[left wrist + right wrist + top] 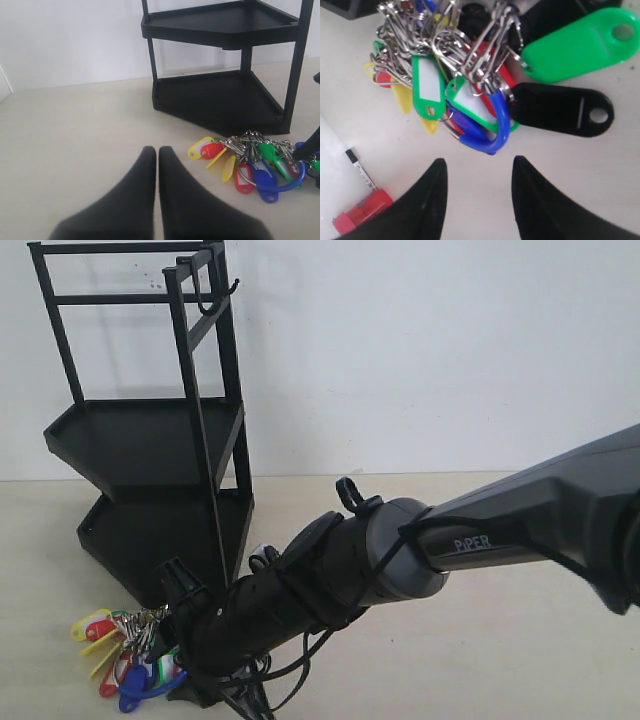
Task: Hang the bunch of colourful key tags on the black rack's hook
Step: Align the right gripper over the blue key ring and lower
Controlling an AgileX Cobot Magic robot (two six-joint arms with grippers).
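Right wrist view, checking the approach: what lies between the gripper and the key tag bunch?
Only bare tabletop, per the right wrist view; the bunch's blue loop faces the right gripper.

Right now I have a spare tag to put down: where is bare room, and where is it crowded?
Bare table right of the black rack, either side of the right arm; both rack trays too. Crowded: the rack's foot, where the open right gripper hangs over the colourful key tag bunch.
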